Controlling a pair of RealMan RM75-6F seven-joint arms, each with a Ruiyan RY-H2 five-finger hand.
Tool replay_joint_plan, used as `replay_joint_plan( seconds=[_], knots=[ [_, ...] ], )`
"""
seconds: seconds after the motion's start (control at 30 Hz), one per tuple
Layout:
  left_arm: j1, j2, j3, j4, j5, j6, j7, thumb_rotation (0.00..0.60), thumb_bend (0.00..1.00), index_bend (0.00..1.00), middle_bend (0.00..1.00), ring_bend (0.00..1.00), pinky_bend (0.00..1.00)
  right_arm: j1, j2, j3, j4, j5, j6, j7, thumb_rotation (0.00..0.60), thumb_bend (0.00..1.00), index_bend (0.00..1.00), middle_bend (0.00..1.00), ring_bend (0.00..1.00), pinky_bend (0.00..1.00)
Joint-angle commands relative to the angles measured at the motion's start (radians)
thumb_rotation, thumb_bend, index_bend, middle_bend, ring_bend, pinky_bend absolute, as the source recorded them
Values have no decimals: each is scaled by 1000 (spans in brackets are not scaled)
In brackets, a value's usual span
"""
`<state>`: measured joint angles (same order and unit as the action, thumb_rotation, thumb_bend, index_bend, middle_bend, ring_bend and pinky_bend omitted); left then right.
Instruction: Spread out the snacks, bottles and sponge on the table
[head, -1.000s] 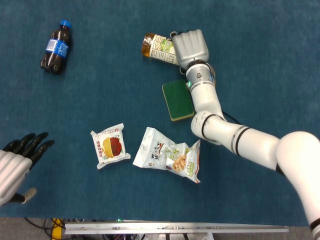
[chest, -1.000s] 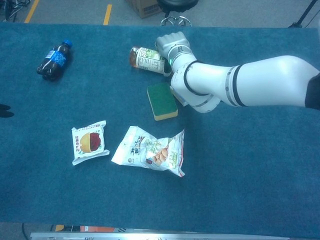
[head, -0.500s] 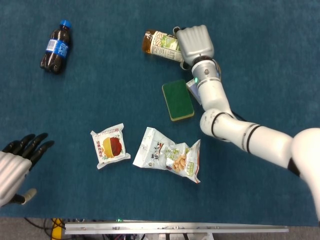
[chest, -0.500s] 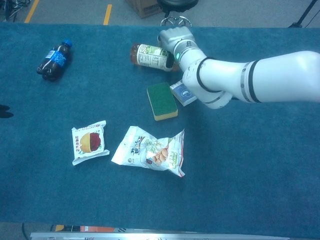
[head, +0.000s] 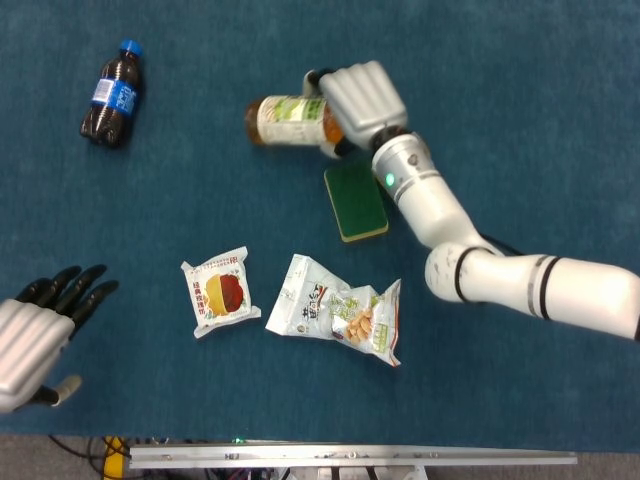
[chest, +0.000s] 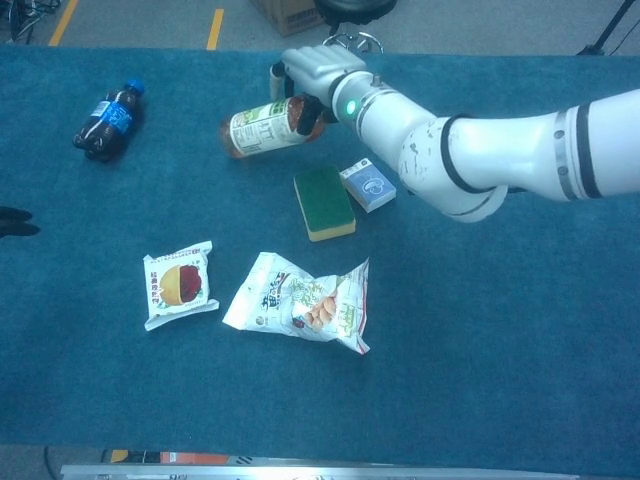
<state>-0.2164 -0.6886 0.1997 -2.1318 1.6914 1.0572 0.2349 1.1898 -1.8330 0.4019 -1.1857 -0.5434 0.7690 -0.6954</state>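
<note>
The left hand (head: 35, 335) rests at eight o'clock, fingers spread, holding nothing. Past the snack packets (chest: 300, 303) and sponge (chest: 323, 202) — near centre — the right hand (head: 358, 98) grips the tea bottle (head: 288, 120) at twelve o'clock. The cola bottle (head: 112, 93) lies at ten o'clock.

From my head view, the blue box (chest: 368, 186) lay hidden beneath my right arm (head: 430, 205); my right hand (head: 360, 98) covered the tea bottle's (head: 288, 120) cap end; the frame edge cropped my left hand (head: 35, 335).
</note>
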Motion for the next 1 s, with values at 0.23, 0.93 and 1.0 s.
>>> replay_joint_plan(
  seconds=[0.23, 0.93, 1.0],
  knots=[
    [15, 8, 7, -8, 6, 19, 6, 600, 241, 0, 0, 0, 149, 42, -32, -14, -95, -71, 28, 69, 600, 351, 550, 548, 580, 783],
    [48, 24, 24, 15, 51, 66, -36, 600, 241, 0, 0, 0, 149, 144, -118, -82, -57, 38, 64, -91, 600, 350, 428, 464, 444, 669],
    [47, 22, 21, 17, 54, 68, -39, 600, 241, 0, 0, 0, 149, 146, -100, -85, -76, 57, 63, -102, 600, 357, 286, 416, 403, 612]
  ],
)
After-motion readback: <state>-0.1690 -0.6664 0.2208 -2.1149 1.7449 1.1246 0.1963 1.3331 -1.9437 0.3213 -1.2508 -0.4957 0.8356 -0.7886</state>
